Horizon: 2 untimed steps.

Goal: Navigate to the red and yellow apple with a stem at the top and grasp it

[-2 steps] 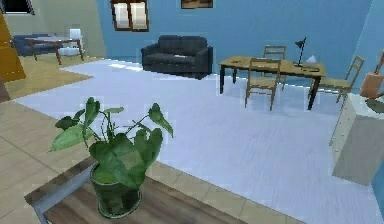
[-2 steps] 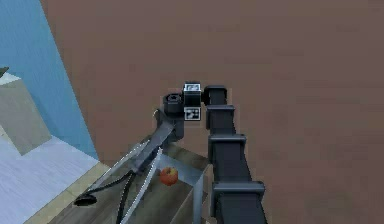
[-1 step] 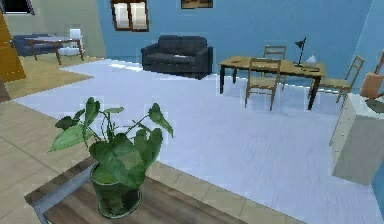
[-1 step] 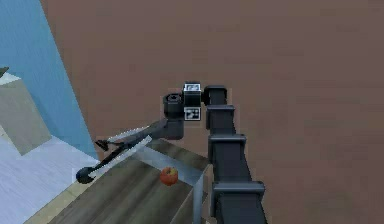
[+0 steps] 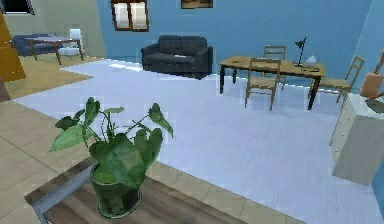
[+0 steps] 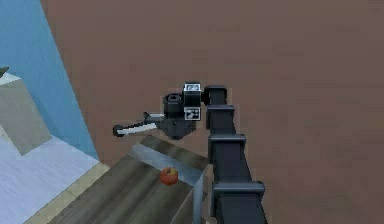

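Red-orange apple (image 6: 169,176) sits on the wooden table (image 6: 110,196), stem direction indiscernible.

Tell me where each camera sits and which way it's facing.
Forward view: on the robot, facing ahead and slightly down, past a potted plant on a wooden table toward a sofa.
Arm side view: on the robot's body, facing sideways at a brown wall; the arm and gripper show, with a red apple on a tabletop.
Shared: probably that same wooden table.
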Motion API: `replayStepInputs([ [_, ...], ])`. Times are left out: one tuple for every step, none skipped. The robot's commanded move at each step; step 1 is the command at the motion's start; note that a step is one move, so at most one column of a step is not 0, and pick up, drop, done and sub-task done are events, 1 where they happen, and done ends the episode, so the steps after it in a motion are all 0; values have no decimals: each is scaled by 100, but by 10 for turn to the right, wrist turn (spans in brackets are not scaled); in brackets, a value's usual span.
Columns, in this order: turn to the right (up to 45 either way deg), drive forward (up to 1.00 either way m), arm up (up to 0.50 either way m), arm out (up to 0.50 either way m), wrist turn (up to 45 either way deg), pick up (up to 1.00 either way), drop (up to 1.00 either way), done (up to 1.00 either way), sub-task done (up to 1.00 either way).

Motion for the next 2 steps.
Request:
replayStepInputs([
  [0, 0, 0, 0, 270, 0, 0, 0, 0],
  [0, 0, -30, 0, 0, 0, 0, 0, 0],
])
